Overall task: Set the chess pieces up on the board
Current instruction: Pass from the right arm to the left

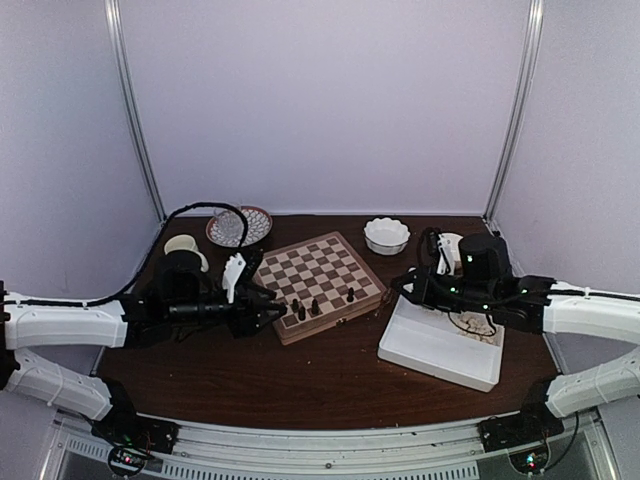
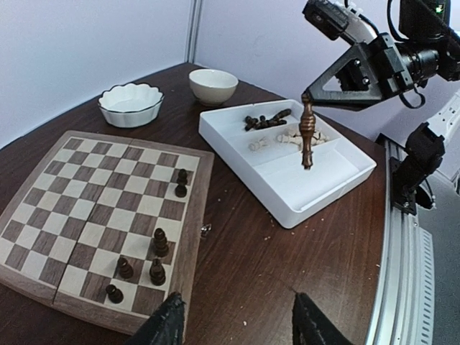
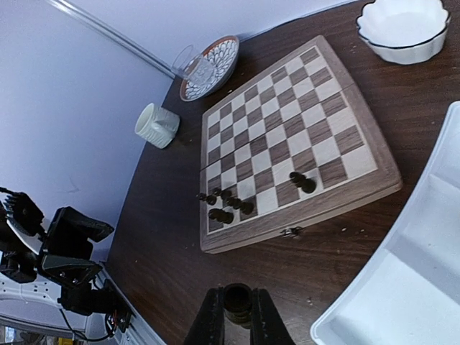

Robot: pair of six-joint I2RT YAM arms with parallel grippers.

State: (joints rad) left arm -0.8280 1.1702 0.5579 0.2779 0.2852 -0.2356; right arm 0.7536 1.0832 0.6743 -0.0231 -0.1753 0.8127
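The checkered board (image 1: 320, 265) lies mid-table with several dark chess pieces (image 2: 157, 259) grouped at its near left corner and one piece (image 2: 181, 183) further along that edge. My right gripper (image 3: 238, 323) is shut on a dark brown piece (image 3: 237, 302), which hangs upright (image 2: 307, 136) over the white tray (image 2: 287, 187). In the top view this gripper (image 1: 408, 285) sits between tray and board. My left gripper (image 2: 237, 323) is open over bare table beside the board's corner, nothing between its fingers (image 2: 169, 323). Dark pieces (image 2: 266, 121) and cream pieces (image 2: 287, 138) lie in the tray.
A scalloped white bowl (image 1: 386, 235) and a small cream bowl (image 2: 213, 85) stand behind the board and tray. A patterned plate (image 1: 238, 226) with a glass and a cream cup (image 1: 183, 245) sit at the back left. The tray (image 1: 440, 355) lies right of the board.
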